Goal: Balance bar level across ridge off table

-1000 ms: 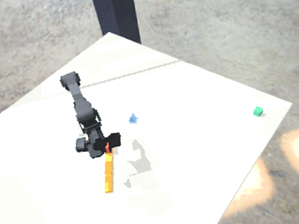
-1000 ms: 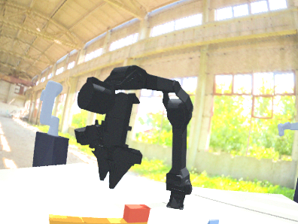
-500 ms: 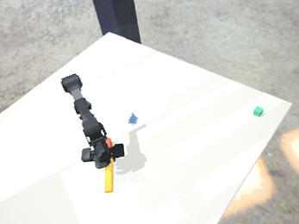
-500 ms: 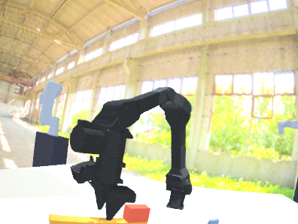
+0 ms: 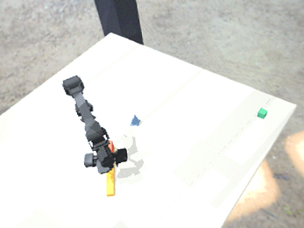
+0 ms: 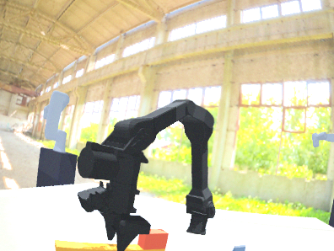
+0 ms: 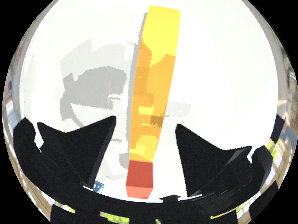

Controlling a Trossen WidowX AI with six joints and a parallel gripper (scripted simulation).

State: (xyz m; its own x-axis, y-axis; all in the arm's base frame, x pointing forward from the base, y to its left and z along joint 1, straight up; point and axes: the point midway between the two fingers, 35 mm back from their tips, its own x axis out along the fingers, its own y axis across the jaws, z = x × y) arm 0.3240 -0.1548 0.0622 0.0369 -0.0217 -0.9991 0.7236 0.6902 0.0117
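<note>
The yellow-orange bar [image 5: 110, 186] [image 6: 80, 246] [image 7: 161, 45] lies flat on the table, with a red block [image 5: 111, 146] [image 6: 153, 240] [image 7: 139, 173] at one end. The ridge, a small blue wedge [image 5: 135, 121] [image 6: 239, 248] [image 7: 99, 186], stands apart from the bar, beyond its red end. My gripper [image 5: 106, 160] [image 6: 116, 244] [image 7: 146, 121] is open and points down over the bar, nearer the red end. In the wrist view one fingertip shows on each side of the bar, with gaps to both. Its exact height over the bar is hard to tell.
A green cube [image 5: 262, 113] lies near the far right corner of the white table [image 5: 176, 112]. A dark pillar [image 5: 118, 12] stands behind the table's back corner. The arm's shadow falls on the table beside the bar.
</note>
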